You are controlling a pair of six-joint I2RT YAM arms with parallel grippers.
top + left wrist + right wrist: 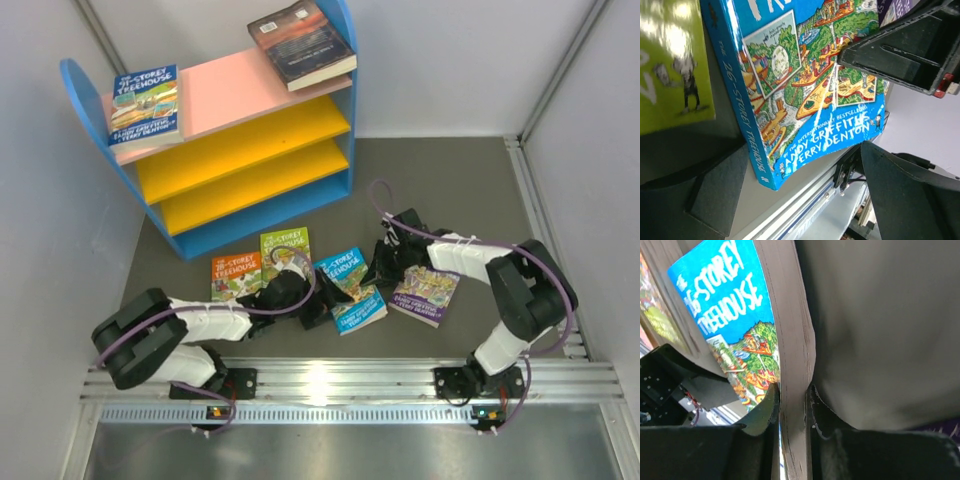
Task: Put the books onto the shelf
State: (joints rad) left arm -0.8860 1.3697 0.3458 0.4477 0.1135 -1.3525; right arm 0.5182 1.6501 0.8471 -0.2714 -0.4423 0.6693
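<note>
Grey bench [460,190]: pinching light, likely floppy blue paperback [355,290] by page edge in right jaws, left jaws agape.

Work cell surroundings.
You see a grey mat [450,190] between white walls [460,60]; an aluminium rail [340,378] runs along its near edge, with a steel sheet [330,452] nearer still.

The shelf's [232,88] pink top holds a blue paperback [147,103] and dark book [302,42]; orange book [236,276], green book [284,248], blue book [352,292] and purple book [428,294] lie before it.
</note>
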